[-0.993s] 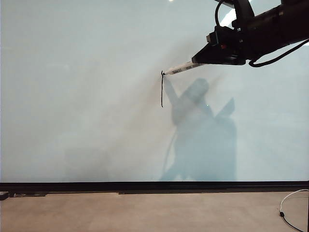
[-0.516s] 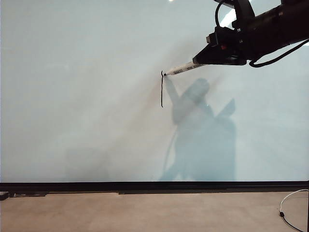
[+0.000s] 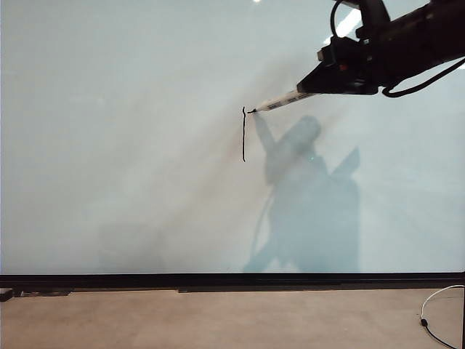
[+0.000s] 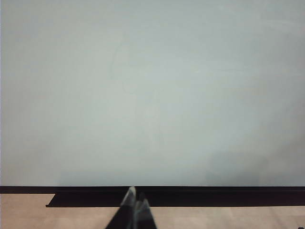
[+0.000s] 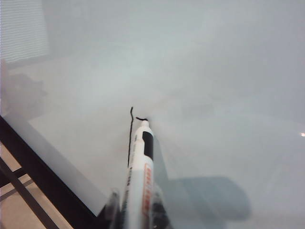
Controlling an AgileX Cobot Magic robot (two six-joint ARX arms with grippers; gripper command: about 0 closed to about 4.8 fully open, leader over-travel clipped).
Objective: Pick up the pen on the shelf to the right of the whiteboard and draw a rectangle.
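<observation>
The whiteboard (image 3: 131,145) fills nearly the whole exterior view. My right gripper (image 3: 309,86) reaches in from the upper right, shut on the white pen (image 3: 280,102). The pen's black tip touches the board at the top of a thin black vertical line (image 3: 243,134), with a short stroke running rightward from that top end. In the right wrist view the pen (image 5: 140,167) stands between the fingers of the right gripper (image 5: 136,210), its tip at the short stroke (image 5: 139,118). My left gripper (image 4: 136,202) is shut and empty, low in front of the whiteboard (image 4: 152,86).
The board's black bottom edge (image 3: 232,280) runs above a tan floor strip (image 3: 218,320). A white cable (image 3: 436,313) lies at the lower right. The right arm's shadow (image 3: 305,203) falls on the board below the pen.
The right gripper and pen have shifted slightly to the right, drawing a short stroke from the top of the vertical line. The left arm has not moved.
</observation>
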